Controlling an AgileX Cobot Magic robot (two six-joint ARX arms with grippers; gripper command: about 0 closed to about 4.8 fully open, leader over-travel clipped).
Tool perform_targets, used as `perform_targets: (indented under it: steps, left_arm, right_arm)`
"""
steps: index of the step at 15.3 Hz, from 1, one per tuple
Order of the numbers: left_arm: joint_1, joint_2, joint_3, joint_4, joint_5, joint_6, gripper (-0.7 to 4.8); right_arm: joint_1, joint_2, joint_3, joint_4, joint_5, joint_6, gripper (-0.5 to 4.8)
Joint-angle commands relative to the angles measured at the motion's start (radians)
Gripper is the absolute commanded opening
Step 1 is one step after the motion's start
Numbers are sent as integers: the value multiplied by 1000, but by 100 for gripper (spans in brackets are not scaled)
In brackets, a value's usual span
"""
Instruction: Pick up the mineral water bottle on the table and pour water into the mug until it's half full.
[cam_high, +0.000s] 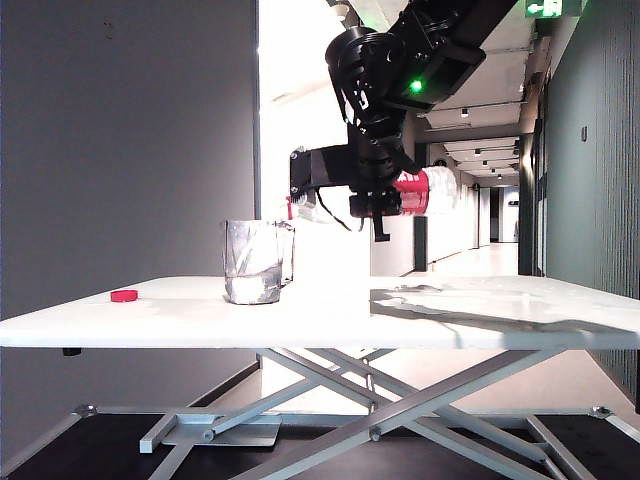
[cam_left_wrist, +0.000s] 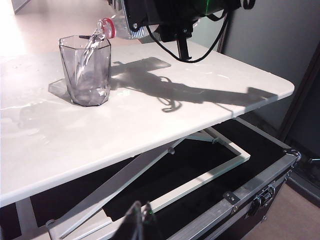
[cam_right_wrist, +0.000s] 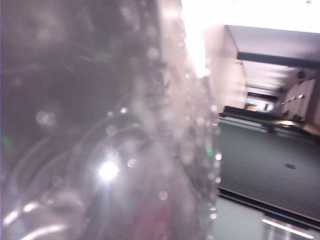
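This looks like an office or institutional building used as a robot test space. A long corridor (cam_high: 490, 215) with ceiling lights runs behind a folding white table (cam_high: 480, 325), a green exit sign (cam_high: 553, 8) hangs overhead, and a metal-edged equipment case (cam_left_wrist: 250, 200) sits on the floor.

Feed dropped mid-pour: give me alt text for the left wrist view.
A tipped clear plastic bottle with a red neck ring, clamped in the right gripper, streams water into a clear faceted glass mug on the white table. The left gripper is near table level.
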Motion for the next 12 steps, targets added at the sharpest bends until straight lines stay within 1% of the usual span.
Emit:
perform_targets:
  steps: [1, 4, 7, 8, 9, 12]
  left_arm:
    - [-1, 0, 1, -5, 4, 0, -5]
    - [-1, 0, 1, -5, 4, 0, -5]
    - [-1, 0, 1, -5, 3, 1, -5]
    - [-1, 0, 1, -5, 3, 1, -5]
    - [-1, 0, 1, -5, 3, 1, -5]
    - [-1, 0, 1, -5, 4, 1, -5]
  right_arm:
    - [2, -11, 10, 76, 10, -24, 147]
    - [4, -11, 10, 76, 9, -21, 147]
    - [14, -11, 10, 62, -55, 154, 147]
    - [16, -11, 10, 46, -89, 243, 147]
    - [16, -11, 10, 23, -141, 386, 147]
    - [8, -11, 10, -4, -242, 683, 147]
